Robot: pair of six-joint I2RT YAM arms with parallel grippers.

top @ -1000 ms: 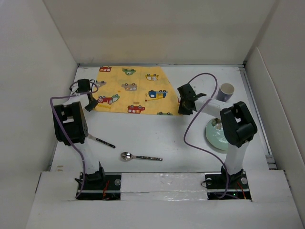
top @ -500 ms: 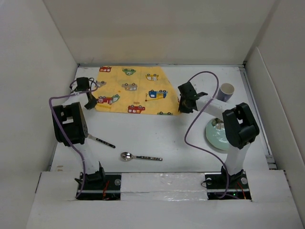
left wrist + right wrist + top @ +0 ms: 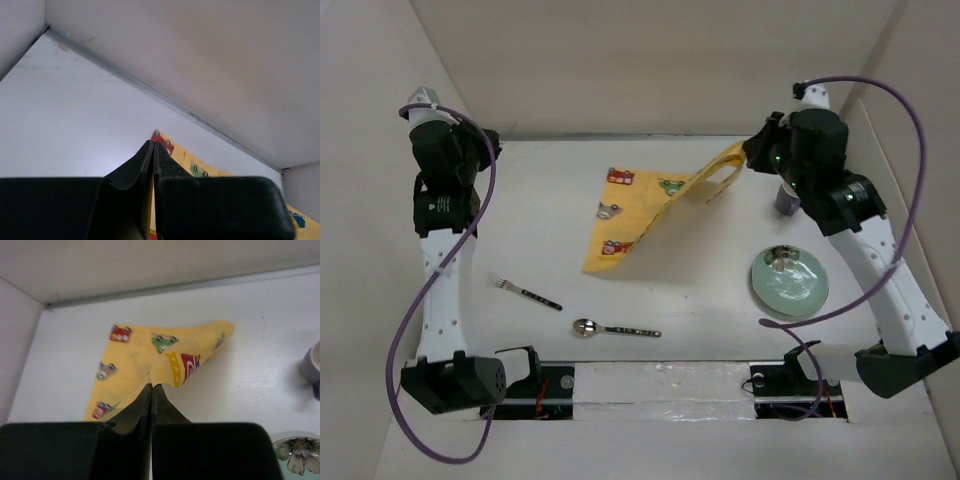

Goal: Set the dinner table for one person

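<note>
The white dinner table (image 3: 540,225) carries a yellow car-print placemat (image 3: 640,215). My right gripper (image 3: 752,152) is raised high at the back right and shut on one corner of the mat. The cloth hangs from it slanting down to the left, with its lower end near the table's middle. In the right wrist view the shut gripper (image 3: 152,386) pinches a fold of the mat (image 3: 135,360). My left gripper (image 3: 488,148) is raised at the back left, shut and apart from the mat. In the left wrist view the gripper (image 3: 152,143) is closed, with the mat (image 3: 200,167) beyond it.
A fork (image 3: 525,293) and a spoon (image 3: 615,328) lie near the front of the table. A pale green flower-print plate (image 3: 789,282) sits at the right and shows in the right wrist view (image 3: 295,460). A mug (image 3: 312,367) stands behind it. White walls enclose the table.
Both arms have risen from the table. The right gripper has lifted its corner of the mat high. The left gripper has come off the mat's left edge, which slid right.
</note>
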